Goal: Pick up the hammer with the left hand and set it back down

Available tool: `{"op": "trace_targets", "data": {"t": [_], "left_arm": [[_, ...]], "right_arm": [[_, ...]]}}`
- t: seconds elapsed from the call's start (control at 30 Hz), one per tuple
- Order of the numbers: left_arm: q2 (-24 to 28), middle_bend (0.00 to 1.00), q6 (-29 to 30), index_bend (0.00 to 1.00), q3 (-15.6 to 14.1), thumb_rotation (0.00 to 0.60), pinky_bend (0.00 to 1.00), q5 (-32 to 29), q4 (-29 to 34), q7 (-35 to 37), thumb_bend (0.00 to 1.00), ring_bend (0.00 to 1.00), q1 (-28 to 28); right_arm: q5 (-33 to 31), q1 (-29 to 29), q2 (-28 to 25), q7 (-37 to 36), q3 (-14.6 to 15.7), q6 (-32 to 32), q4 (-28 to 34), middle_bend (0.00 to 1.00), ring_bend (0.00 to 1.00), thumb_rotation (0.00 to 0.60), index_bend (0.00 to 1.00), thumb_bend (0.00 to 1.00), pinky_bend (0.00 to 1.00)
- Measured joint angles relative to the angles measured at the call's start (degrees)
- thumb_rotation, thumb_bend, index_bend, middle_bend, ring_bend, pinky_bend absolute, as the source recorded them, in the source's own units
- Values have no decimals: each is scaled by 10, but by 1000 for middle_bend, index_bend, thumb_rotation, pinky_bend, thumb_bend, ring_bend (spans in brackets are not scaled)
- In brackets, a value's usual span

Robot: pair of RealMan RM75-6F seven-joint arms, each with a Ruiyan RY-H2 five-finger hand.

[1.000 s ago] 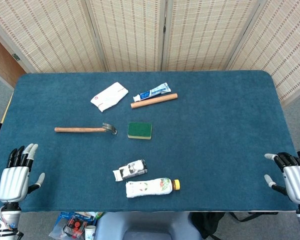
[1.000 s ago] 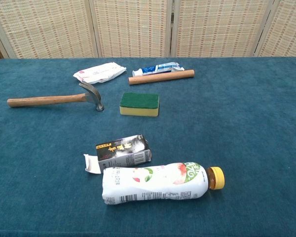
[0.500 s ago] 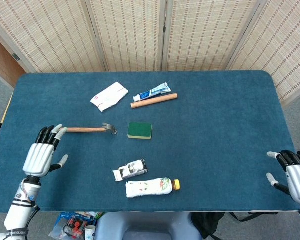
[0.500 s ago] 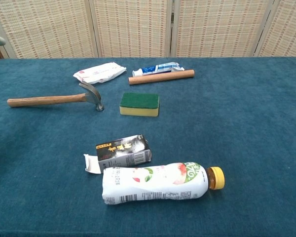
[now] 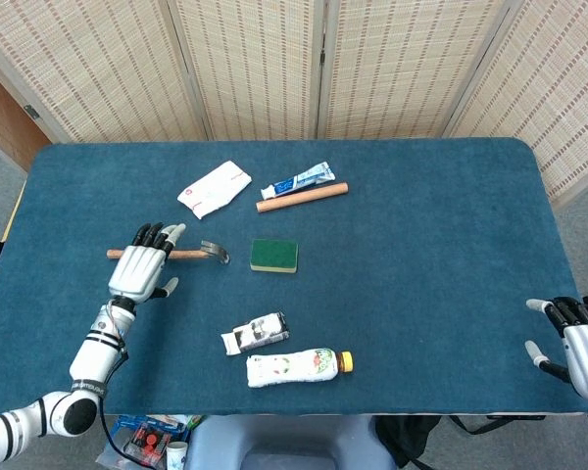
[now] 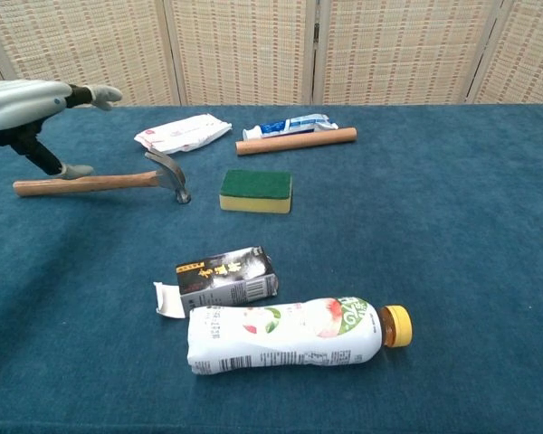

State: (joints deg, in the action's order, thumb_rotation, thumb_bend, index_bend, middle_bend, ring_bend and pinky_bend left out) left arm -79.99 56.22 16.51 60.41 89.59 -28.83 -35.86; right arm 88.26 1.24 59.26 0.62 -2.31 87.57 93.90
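The hammer [image 5: 198, 254] [image 6: 109, 182] lies flat on the blue table, wooden handle pointing left, metal head to the right. My left hand [image 5: 144, 270] [image 6: 25, 104] hovers above the handle with its fingers spread, holding nothing. In the chest view it floats over the handle's left part, thumb hanging toward the wood. My right hand [image 5: 580, 343] stays open at the table's near right edge, far from the hammer, seen only in the head view.
A green-and-yellow sponge [image 5: 274, 256] lies just right of the hammer head. Behind are a white packet [image 5: 214, 188], a toothpaste tube [image 5: 299, 179] and a wooden rod [image 5: 302, 197]. Nearer the front lie a small box [image 5: 256, 333] and a bottle [image 5: 297, 367].
My left hand has travelled from the table's near left corner forward and right, and is now over the hammer handle. The hammer and right hand have barely moved.
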Motion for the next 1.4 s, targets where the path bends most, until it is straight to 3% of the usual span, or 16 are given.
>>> {"op": "trace_targets", "data": {"t": [0.33,0.57,0.97,1.4], "left_arm": [[-68,130,-58,123,6,600,0,-133,-112,-55,299,3,-82],[-94,196,-79,177,-8,600,0,-200,-149,-92,300,29,-123],[-122,313,-97,267,-34,600,0,-246,-205,-105,397,108,-157],[-132,372,-114,336,-51,600,0,-267,-242,-95,452,152,-174]], "right_arm": [[-6,1,1,-2,0,-7,-3,334,216,600,287,250,268],[-11,0,1,-3,1,-10,-5,334,216,600,287,250,268],[-18,-1,3,-10,0,-15,-11,334,216,600,287,250,264],[-23,1,2,-8,-1,-20,-9,334,216,600,287,250,264]]}}
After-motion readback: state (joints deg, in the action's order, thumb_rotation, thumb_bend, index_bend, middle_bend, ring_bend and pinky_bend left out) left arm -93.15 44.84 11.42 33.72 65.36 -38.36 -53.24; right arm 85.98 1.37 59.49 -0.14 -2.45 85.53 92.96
